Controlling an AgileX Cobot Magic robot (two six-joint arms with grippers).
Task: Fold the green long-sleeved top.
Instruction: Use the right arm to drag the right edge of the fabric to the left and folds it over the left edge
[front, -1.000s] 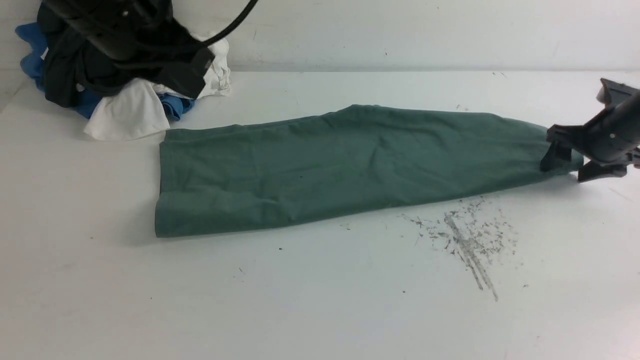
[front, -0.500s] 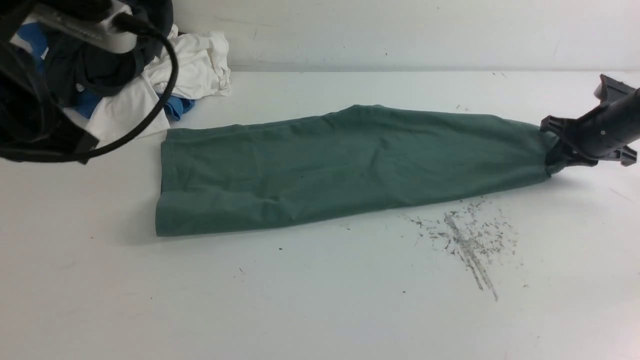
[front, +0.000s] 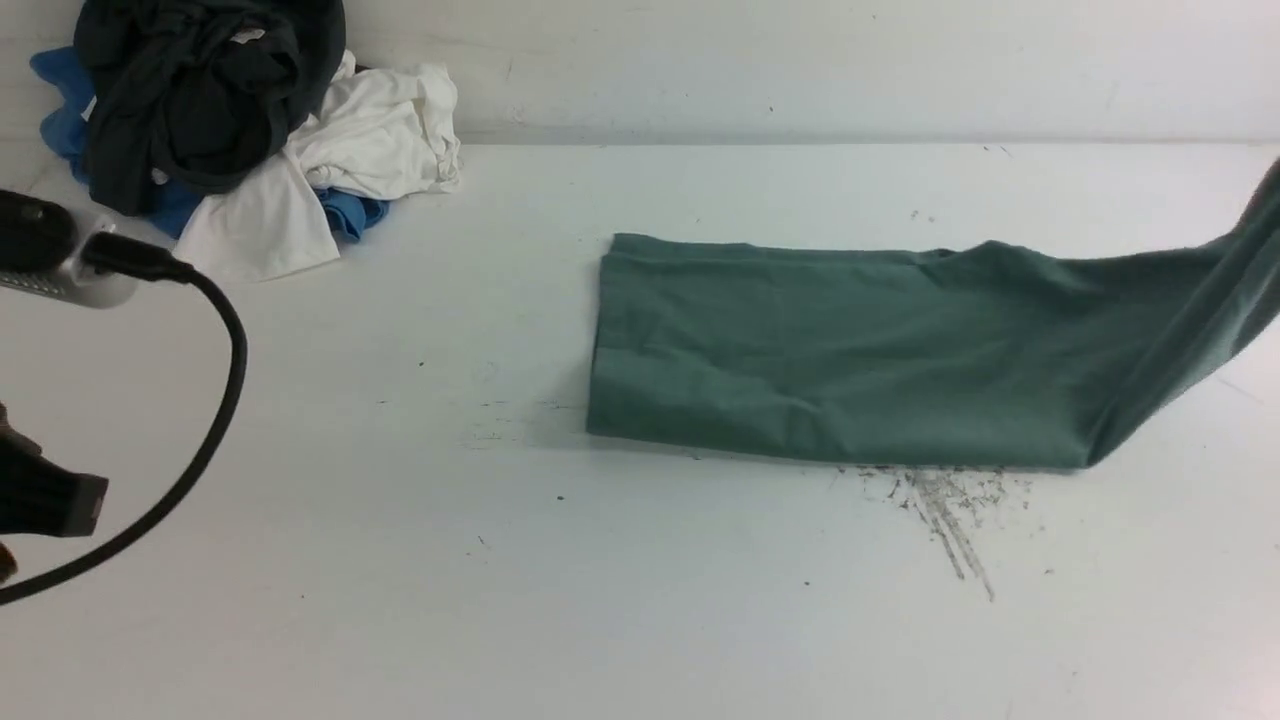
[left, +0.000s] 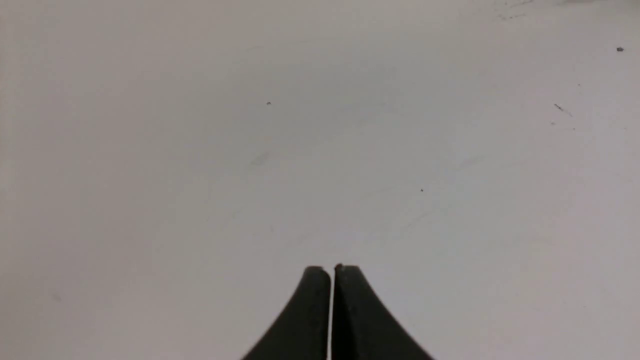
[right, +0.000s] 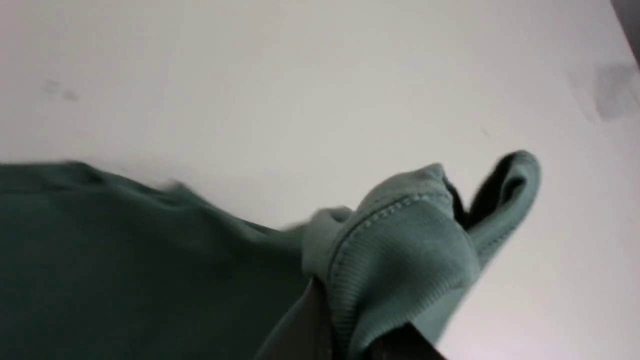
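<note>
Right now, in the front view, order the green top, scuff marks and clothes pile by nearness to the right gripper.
1. green top: ribbed edge clamped in the right gripper, off frame right.
2. scuff marks: right of centre, by the top's near edge.
3. clothes pile: far back left.

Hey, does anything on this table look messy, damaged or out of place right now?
Two things stand out. A patch of dark scratch marks scars the white table just in front of the green long-sleeved top. And a crumpled heap of black, white and blue garments sits in the far left corner, unfolded.
</note>
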